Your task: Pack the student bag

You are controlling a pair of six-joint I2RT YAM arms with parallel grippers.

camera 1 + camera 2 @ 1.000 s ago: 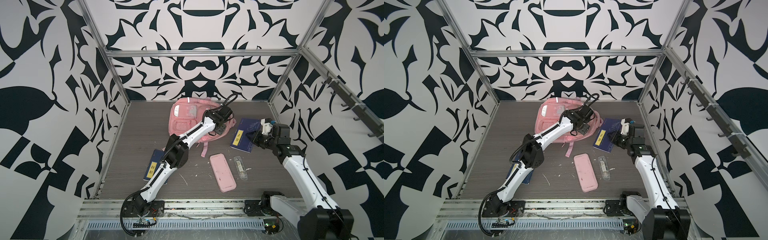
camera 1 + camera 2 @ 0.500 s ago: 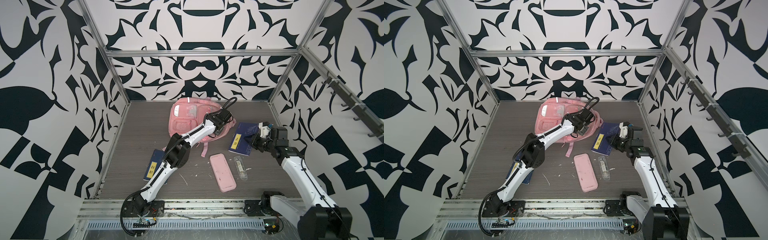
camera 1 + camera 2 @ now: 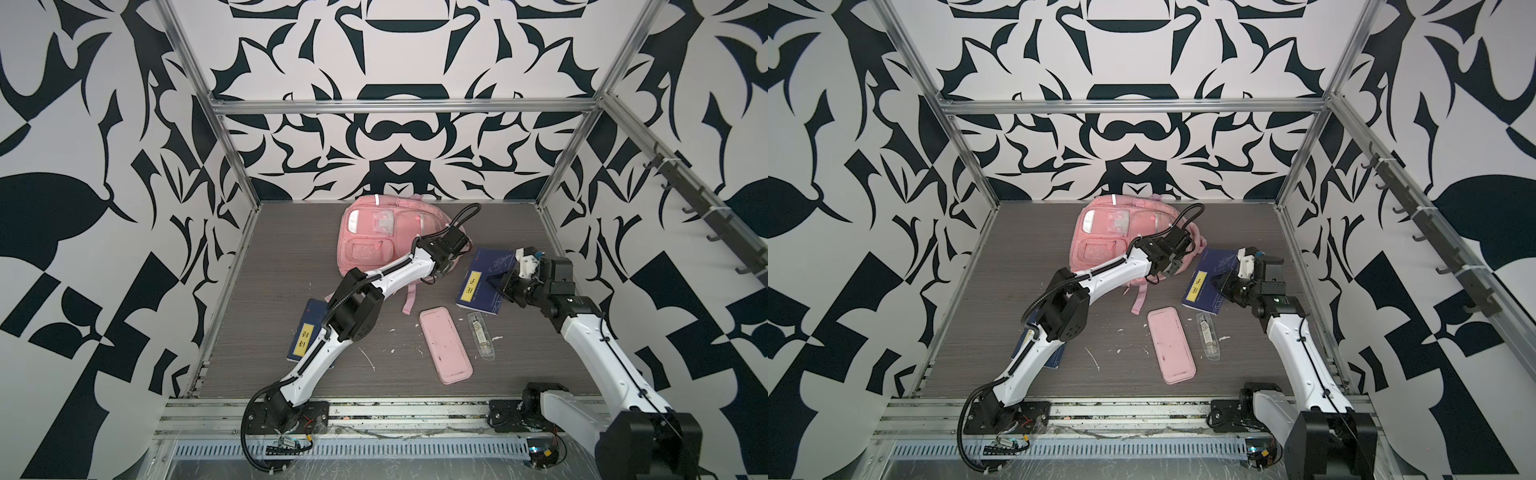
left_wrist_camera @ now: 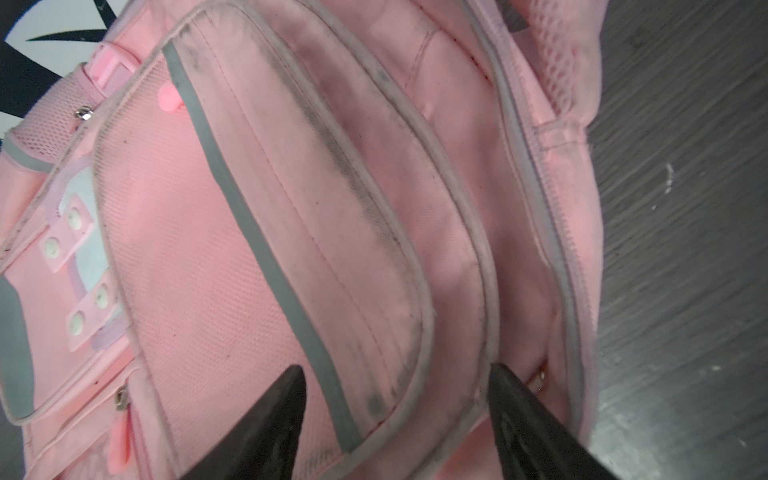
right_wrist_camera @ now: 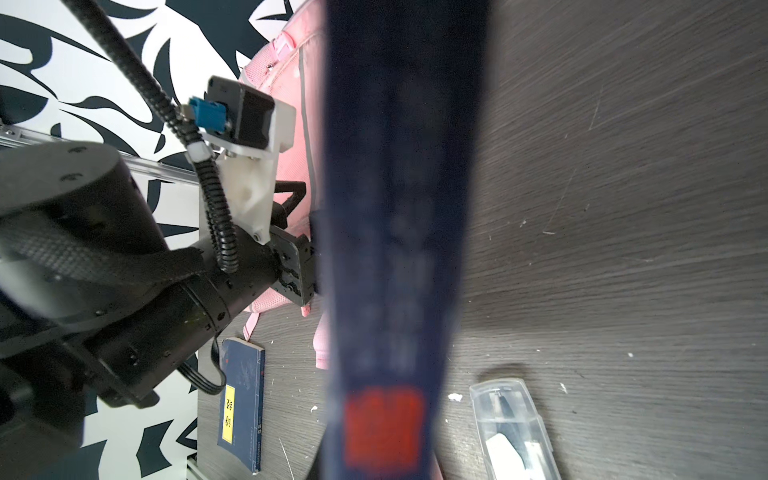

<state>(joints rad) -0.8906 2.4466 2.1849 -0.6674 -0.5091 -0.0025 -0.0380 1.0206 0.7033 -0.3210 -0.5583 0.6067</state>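
Left end effector (image 4: 395, 368), jaws apart, straddles the student bag (image 3: 374, 232) at 4 o'clock; likely floppy, best pinched at a piped seam. Right end effector (image 3: 498, 283) clamps the blue book (image 3: 484, 262).

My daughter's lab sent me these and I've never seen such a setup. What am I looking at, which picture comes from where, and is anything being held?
These are two white robot arms bolted to the front edge of a table, each ending in a two-fingered gripper. The two wide pictures come from two cameras overhead. The two close-ups come from cameras on the arms' wrists. On the table lie a pink backpack, a pink pencil case, a clear plastic case and a dark blue book partly under the left arm. The right gripper is shut on the edge of a second dark blue book with a yellow label. The left gripper is open, its fingers either side of a pocket edge on the backpack, apparently gripping nothing.
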